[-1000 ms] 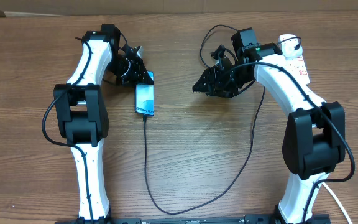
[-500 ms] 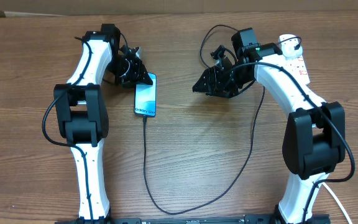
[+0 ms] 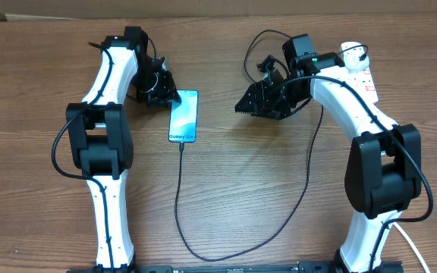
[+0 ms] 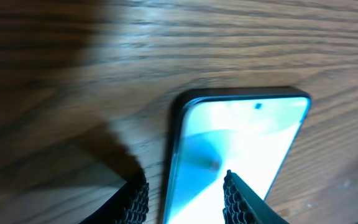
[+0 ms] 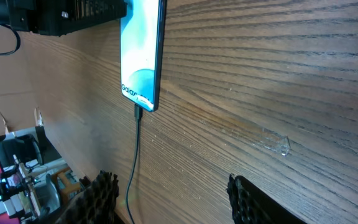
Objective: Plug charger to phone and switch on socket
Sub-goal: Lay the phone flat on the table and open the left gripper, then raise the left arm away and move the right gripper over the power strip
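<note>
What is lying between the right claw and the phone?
Only bare wooden table; the overhead view shows nothing between the right claw and the phone.

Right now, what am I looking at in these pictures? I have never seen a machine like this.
Two robot arms stand at a wooden table. One picture looks down from above; the other two come from a camera on each wrist, showing that arm's own fingers. On the table lie a phone, a thin black cable plugged into one end of it, and a white power strip. The left gripper is open at the phone's other end; the right gripper is open and empty. Nothing is held.
</note>
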`<state>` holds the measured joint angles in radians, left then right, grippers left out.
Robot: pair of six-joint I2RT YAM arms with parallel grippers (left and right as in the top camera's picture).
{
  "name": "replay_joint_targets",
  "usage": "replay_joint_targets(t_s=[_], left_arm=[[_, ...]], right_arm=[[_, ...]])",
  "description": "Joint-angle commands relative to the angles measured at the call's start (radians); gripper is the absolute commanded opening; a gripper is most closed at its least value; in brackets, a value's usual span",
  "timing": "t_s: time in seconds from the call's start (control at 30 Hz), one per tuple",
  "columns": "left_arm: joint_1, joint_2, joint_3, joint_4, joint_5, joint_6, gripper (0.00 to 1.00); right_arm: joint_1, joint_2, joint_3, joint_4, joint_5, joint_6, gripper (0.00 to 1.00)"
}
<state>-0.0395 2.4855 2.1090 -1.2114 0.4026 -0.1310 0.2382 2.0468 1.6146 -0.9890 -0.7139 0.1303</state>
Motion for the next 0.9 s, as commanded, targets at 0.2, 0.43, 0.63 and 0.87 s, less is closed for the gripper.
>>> replay_joint_targets(t_s=[0.2,0.43,0.63,0.87], left_arm=[[0.004,0.006,0.000,-0.017,-0.196,-0.058,0.37],[0.015,0.005,0.068,-0.080,-0.189,-0.068,0.34],[0.039,0.003,0.377,-0.269,-0.201,-0.068,0.34],[0.059,0.003,0.829,-0.479,-0.205,-0.056,0.36]], right_arm=[[0.005,-0.019,0.003,-0.002,0.007,-0.009,0.58],[0.002,-0.025,0.005,0.011,0.006,-0.009,0.57],[-0.033,-0.119,0.052,0.000,0.009,-0.009,0.57],[-0.093,-0.247,0.130,-0.084,0.134,-0.008,0.57]])
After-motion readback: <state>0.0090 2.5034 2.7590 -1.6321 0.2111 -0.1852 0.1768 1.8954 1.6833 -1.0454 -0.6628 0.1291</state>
